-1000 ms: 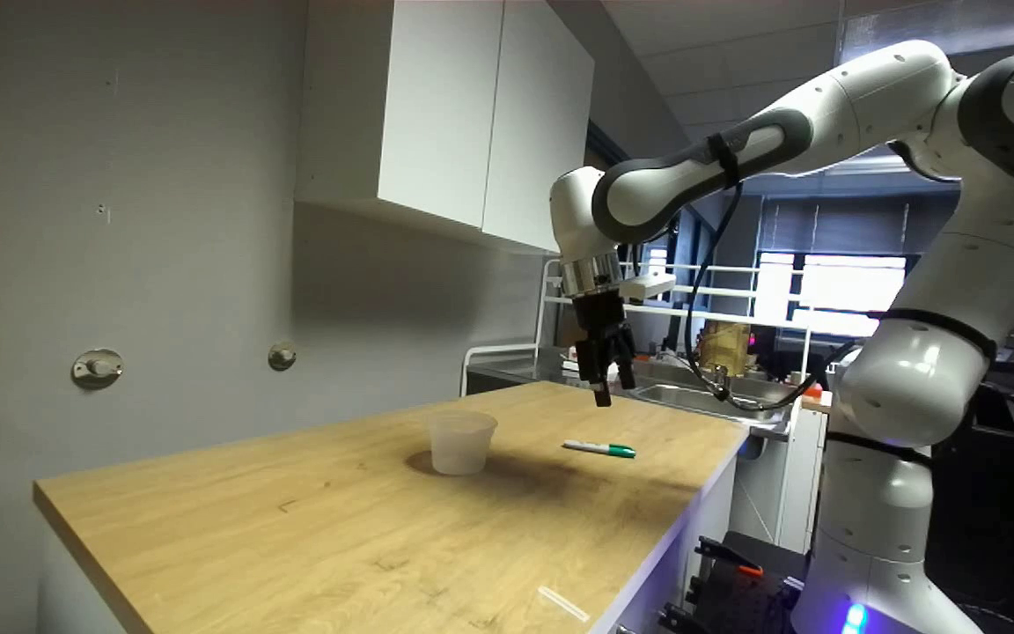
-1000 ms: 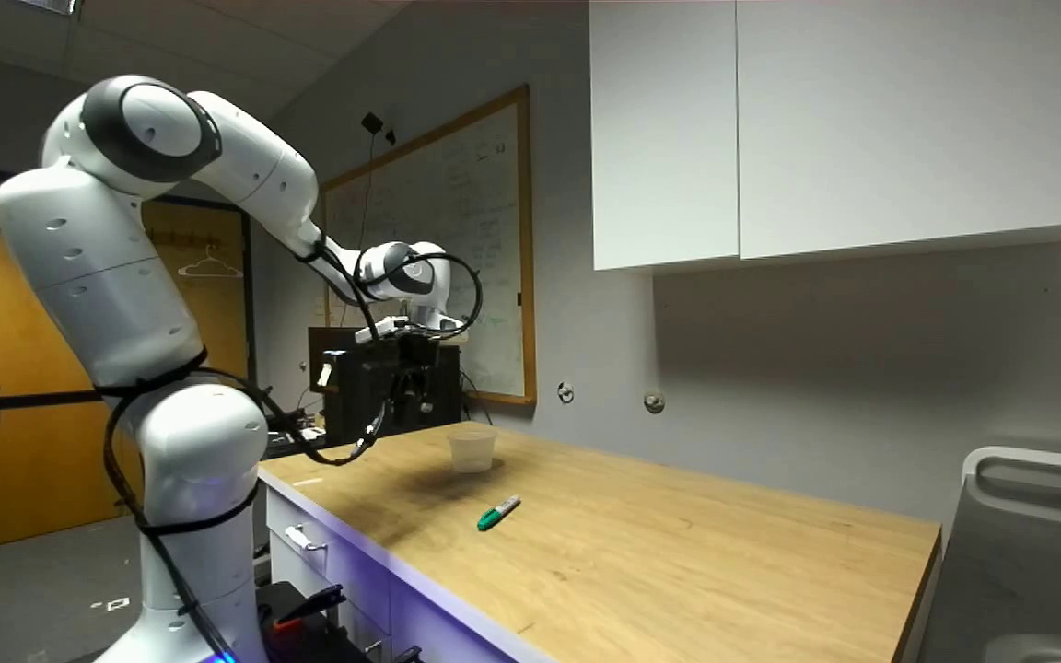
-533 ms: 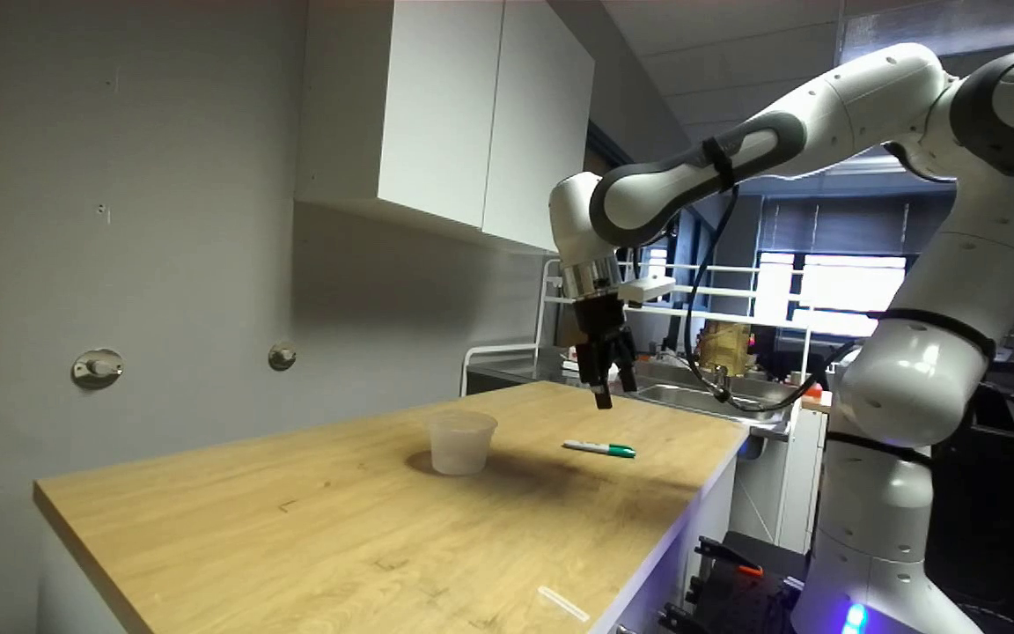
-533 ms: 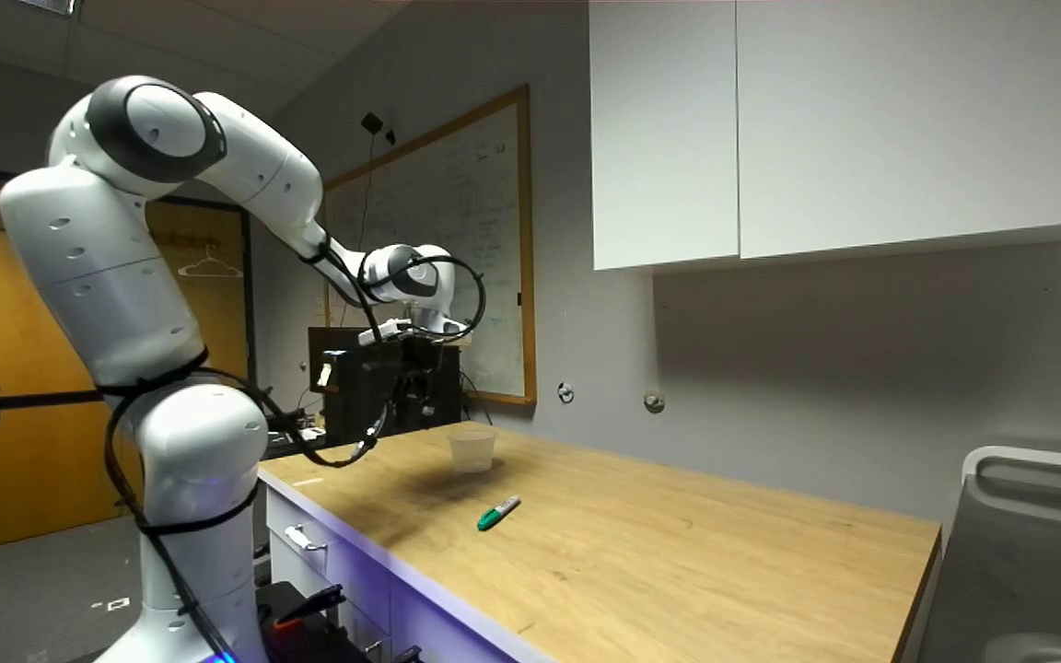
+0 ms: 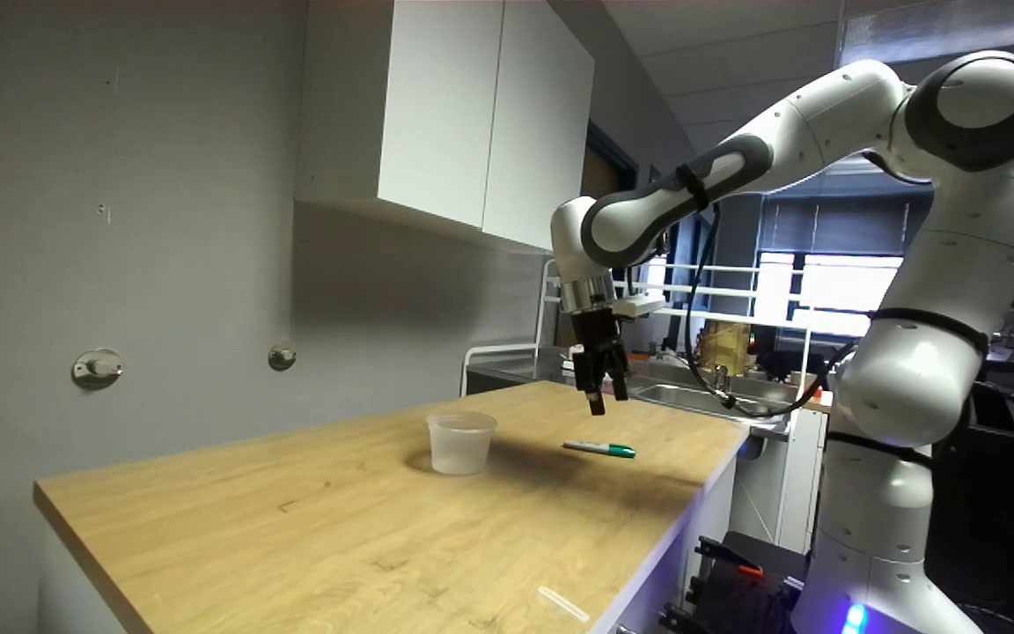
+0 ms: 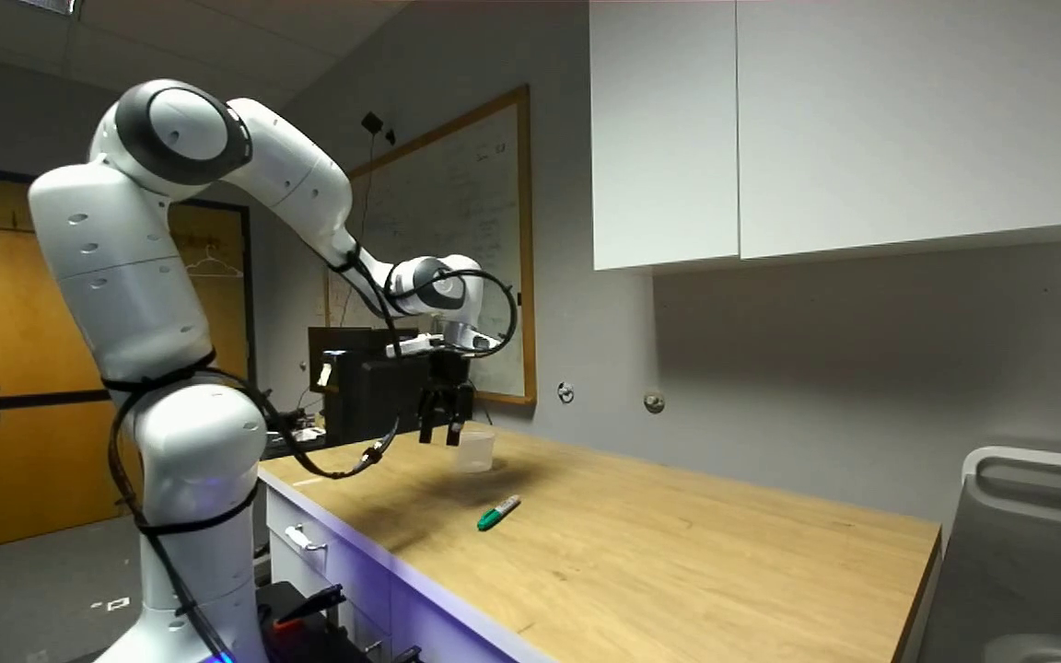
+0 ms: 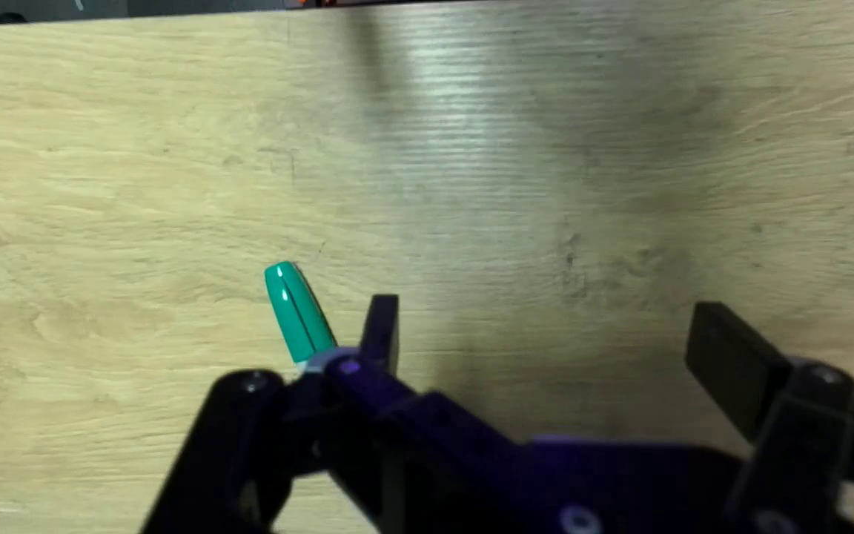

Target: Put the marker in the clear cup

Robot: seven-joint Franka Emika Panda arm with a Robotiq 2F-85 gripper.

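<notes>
- My gripper (image 7: 549, 345) is spread wide: in the wrist view my two fingers (image 7: 381, 330) stand well apart, with wood grain in view between them, and I hold their tips above the counter (image 7: 138, 185), apart from it.
- Below me lies the marker (image 5: 599, 449), flat on the wood, outside the cup.
- In the wrist view I see its long axis slant from upper left to lower right. Its green cap (image 7: 297, 315) points to the upper left, toward the counter edge along the top of that view; the rest of it runs back behind my finger on that view's left side, where it is hidden.
- In an exterior view its pale end (image 6: 510, 503) points up and to the right, toward the wall (image 6: 825, 368), and the cap down and to the left, toward the edge above the drawers (image 6: 360, 575).
- The clear cup (image 5: 461, 445) stands upright on the same counter, rim up, well apart from the marker, in both exterior views.
- My arm (image 5: 925, 379) rises beside the counter and bends over it.
- Past all this, a white cabinet (image 6: 825, 129) hangs on the wall and a wood-framed whiteboard (image 6: 457, 212) stands further along; beyond the counter's end are a sink (image 5: 701, 399) and a bright window (image 5: 850, 286).
</notes>
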